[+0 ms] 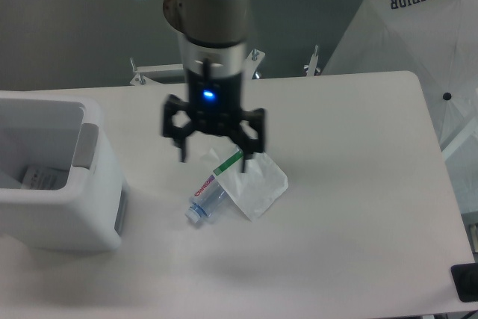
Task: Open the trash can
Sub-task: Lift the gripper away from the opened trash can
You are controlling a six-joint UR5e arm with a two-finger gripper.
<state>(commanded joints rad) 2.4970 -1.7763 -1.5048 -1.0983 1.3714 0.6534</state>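
While the gripper [214,156] hangs wide and empty right of the trash can [56,177], its light, stiff plastic seems best worked at the grey tab [86,146].

Smooth white plastic trash can [67,207], matt white table [351,207]

"SUPERIOR" showing in dark capitals on white umbrella [418,28] at two o'clock, letters running tilted along canopy edge. Red-and-white label wrapping clear bottle [208,198] lying on bench [351,207] near centre; red lettering there blurring, too small to read. Paper slip inside trash can [52,177] at nine o'clock carrying faint print, unreadable.
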